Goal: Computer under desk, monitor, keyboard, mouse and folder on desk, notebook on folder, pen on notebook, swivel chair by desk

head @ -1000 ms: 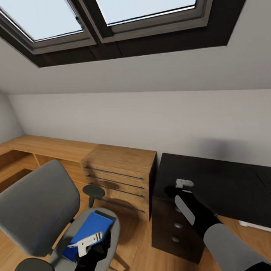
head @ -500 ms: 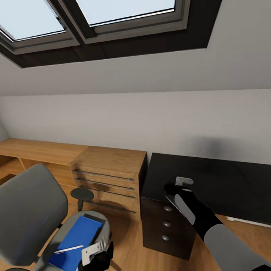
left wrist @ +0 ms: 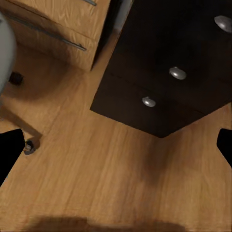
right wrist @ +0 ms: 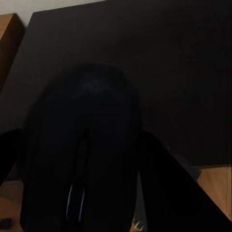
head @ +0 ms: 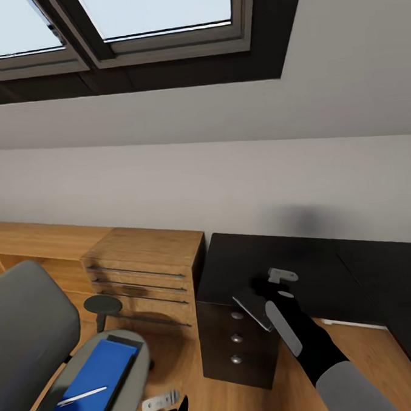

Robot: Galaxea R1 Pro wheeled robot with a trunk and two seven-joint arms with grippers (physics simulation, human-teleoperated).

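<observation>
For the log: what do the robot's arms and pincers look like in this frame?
In the head view the right arm has a light grey forearm shell that gives way to a glossy black wrist with a pale grey oval panel. The right pincer ends in a small light grey metal piece. Low in that view, the left pincer is the same light grey on a black wrist. No cables or markings are visible.

The swivel chair (head: 31, 344) and folder (head: 89, 386) are cropped by the frame edge.
</observation>
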